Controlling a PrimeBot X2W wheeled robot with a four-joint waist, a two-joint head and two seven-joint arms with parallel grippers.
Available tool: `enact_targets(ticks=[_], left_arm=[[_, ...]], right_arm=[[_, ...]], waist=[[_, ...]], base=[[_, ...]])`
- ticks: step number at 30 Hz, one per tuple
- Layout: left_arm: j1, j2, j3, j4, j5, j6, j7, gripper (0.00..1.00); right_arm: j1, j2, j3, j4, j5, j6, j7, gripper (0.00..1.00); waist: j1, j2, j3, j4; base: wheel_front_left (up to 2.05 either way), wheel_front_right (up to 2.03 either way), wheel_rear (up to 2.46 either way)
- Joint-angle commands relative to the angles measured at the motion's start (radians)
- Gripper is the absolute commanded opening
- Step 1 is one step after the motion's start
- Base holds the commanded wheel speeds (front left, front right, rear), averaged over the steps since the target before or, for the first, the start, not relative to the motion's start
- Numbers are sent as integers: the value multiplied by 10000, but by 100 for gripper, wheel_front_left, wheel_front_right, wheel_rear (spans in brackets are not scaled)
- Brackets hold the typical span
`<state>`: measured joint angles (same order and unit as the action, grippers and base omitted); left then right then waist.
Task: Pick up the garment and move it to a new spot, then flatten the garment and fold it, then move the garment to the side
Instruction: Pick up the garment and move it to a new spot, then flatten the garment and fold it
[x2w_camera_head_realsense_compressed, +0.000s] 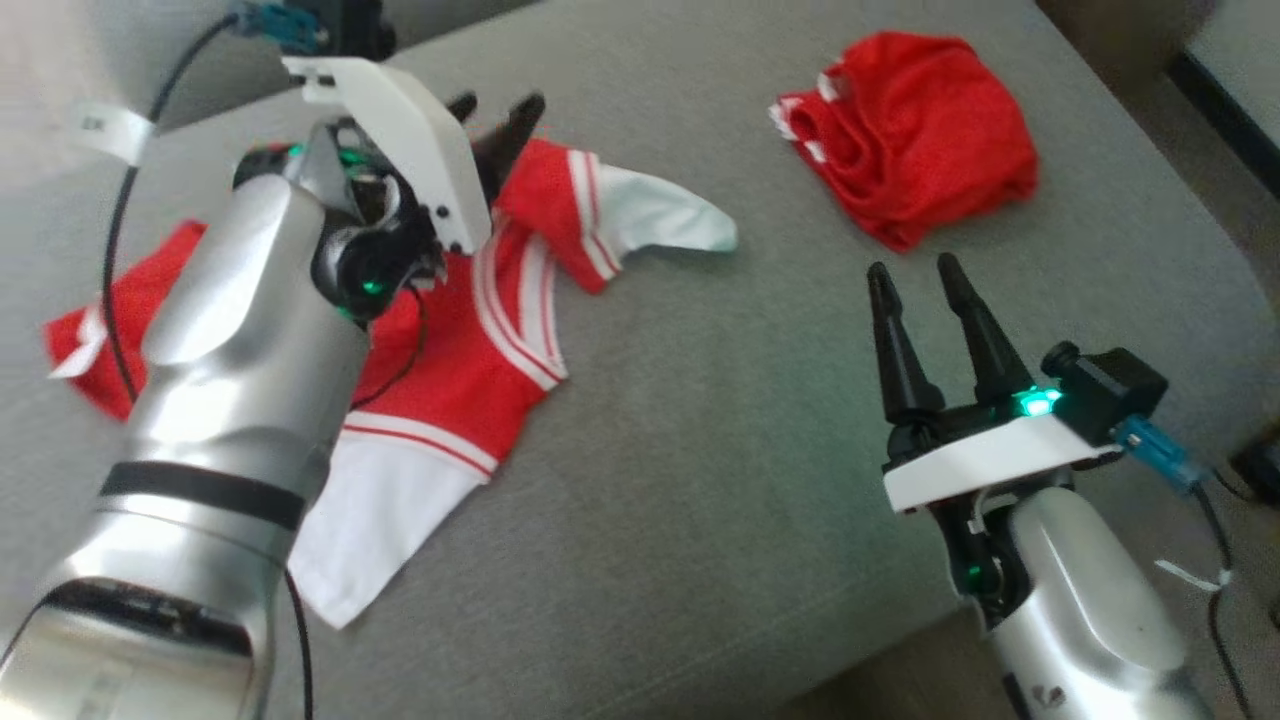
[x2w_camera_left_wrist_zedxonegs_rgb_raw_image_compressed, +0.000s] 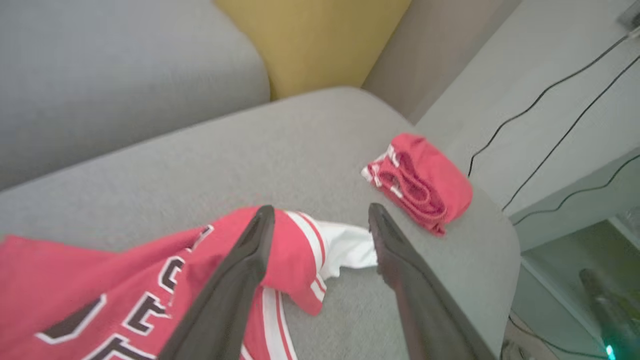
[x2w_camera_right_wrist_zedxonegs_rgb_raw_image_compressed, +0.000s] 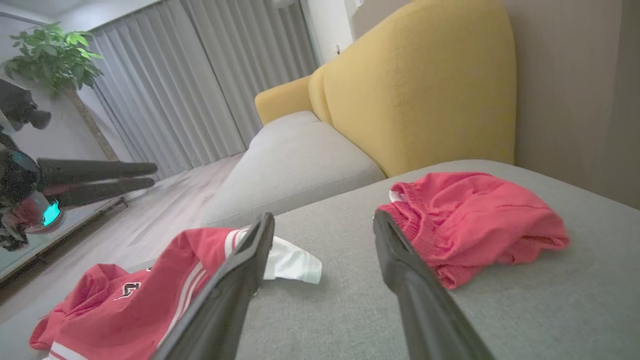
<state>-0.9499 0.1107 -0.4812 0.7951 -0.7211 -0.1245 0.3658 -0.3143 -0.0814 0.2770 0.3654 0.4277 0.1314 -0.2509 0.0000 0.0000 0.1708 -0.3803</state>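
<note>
A red jersey (x2w_camera_head_realsense_compressed: 470, 340) with white sleeves and white stripes lies crumpled on the left of the grey cushion (x2w_camera_head_realsense_compressed: 720, 420); black-and-white lettering shows on it (x2w_camera_left_wrist_zedxonegs_rgb_raw_image_compressed: 100, 280). One white sleeve (x2w_camera_head_realsense_compressed: 660, 215) points right. My left gripper (x2w_camera_head_realsense_compressed: 500, 105) hovers open over the jersey's upper part, its fingers (x2w_camera_left_wrist_zedxonegs_rgb_raw_image_compressed: 321, 210) spread with nothing between them. My right gripper (x2w_camera_head_realsense_compressed: 912, 268) stands open over bare cushion, right of the jersey (x2w_camera_right_wrist_zedxonegs_rgb_raw_image_compressed: 140, 295) and in front of a bunched pair of red shorts (x2w_camera_head_realsense_compressed: 920, 130). In the right wrist view the left gripper (x2w_camera_right_wrist_zedxonegs_rgb_raw_image_compressed: 152, 175) shows at the left.
The red shorts (x2w_camera_left_wrist_zedxonegs_rgb_raw_image_compressed: 425, 180) sit near the cushion's far right corner. A yellow backrest (x2w_camera_right_wrist_zedxonegs_rgb_raw_image_compressed: 415, 85) rises behind, with a second grey seat (x2w_camera_right_wrist_zedxonegs_rgb_raw_image_compressed: 295, 165) beside it. Black cables (x2w_camera_left_wrist_zedxonegs_rgb_raw_image_compressed: 550, 100) run along the pale surface to the right. The cushion's front edge drops off near my right arm.
</note>
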Motion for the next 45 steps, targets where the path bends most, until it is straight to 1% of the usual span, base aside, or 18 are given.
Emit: enact_targets(ticks=[1, 3, 6, 9, 13, 19, 23, 24, 26, 29, 30, 34, 38, 40, 42, 43, 44, 45], left_arm=[[-510, 537, 176, -573, -112, -58, -301, 100], [-307, 825, 44, -1026, -185, -59, -828, 100], [151, 1418, -42, -1674, 153, -54, -1896, 100], [944, 1943, -6, -2401, 628, 182, -2999, 100], [2570, 2426, 353, -3582, 867, 944, -4300, 100], [5473, 2847, 858, -5544, 1367, 2513, -5864, 100], [7271, 2728, 1329, -6515, 1625, 3343, -6214, 100], [7666, 2613, 1471, -6718, 1696, 3577, -6241, 100], [8324, 2251, 1747, -7146, 1736, 3824, -6264, 100], [8913, 1911, 1853, -7543, 2187, 3828, -6270, 100], [8913, 1911, 1853, -7543, 2187, 3828, -6270, 100], [9013, 1611, 1895, -7626, 2528, 3570, -6272, 100], [8951, 1380, 1981, -7505, 2694, 3312, -6273, 100], [8933, 1264, 1987, -7428, 2776, 3225, -6274, 100], [8882, 1153, 2000, -7327, 2845, 3146, -6274, 100], [8850, 1091, 2004, -7284, 2871, 3101, -6274, 100], [8772, 978, 1984, -7181, 2934, 3004, -6274, 100], [8741, 926, 1987, -7136, 2962, 2969, -6274, 100]], right_arm=[[-23, -133, 95, -326, -105, -7, -108, 100], [95, -274, 2, -383, -109, -7, -108, 100], [296, -473, -120, -461, -120, -7, -105, 100], [556, -604, -229, -581, -122, -7, -70, 100], [945, -712, -340, -755, -115, -7, 27, 100], [1557, -812, -690, -1077, -200, -7, 110, 100], [1906, -859, -849, -1236, -251, -7, 207, 100], [1971, -869, -876, -1265, -258, -7, 246, 100], [2086, -880, -964, -1319, -273, -7, 307, 100], [2201, -899, -1021, -1413, -295, -7, 470, 100], [2201, -899, -1021, -1413, -295, -7, 470, 100], [2176, -939, -1110, -1471, -297, -7, 682, 100], [2006, -837, -588, -1513, 499, -7, 1407, 100], [1692, -897, -333, -1347, 813, -7, 1988, 100], [1297, -884, -265, -837, 973, -7, 2850, 100], [1088, -830, -269, -491, 1038, -7, 3381, 100], [662, -584, -556, 278, 1238, -7, 4361, 100], [458, -475, -725, 685, 1280, -7, 4841, 100]], waist=[[0, 0, -574, 649], [0, 0, -824, 1014], [0, 0, -1138, 1547], [0, 0, -1392, 2084], [0, 0, -1626, 2696], [0, 0, -1796, 3351], [0, 0, -1803, 3536], [0, 0, -1784, 3556], [0, 0, -1747, 3620], [0, 0, -1699, 3743], [0, 0, -1699, 3743], [0, 0, -1639, 3979], [0, 0, -1559, 4288], [0, 0, -1495, 4480], [0, 0, -1459, 4714], [0, 0, -1432, 4852], [0, 0, -1386, 5157], [0, 0, -1369, 5301]], base=[[0, 0, 0], [0, 0, 0], [0, 0, 0], [0, 0, 0], [0, 0, 0], [0, 0, 0], [0, 0, 0], [0, 0, 0], [0, 0, 0], [0, 0, 0], [0, 0, 0], [0, 0, 0], [0, 0, 0], [0, 0, 0], [0, 0, 0], [0, 0, 0], [0, 0, 0], [0, 0, 0]])
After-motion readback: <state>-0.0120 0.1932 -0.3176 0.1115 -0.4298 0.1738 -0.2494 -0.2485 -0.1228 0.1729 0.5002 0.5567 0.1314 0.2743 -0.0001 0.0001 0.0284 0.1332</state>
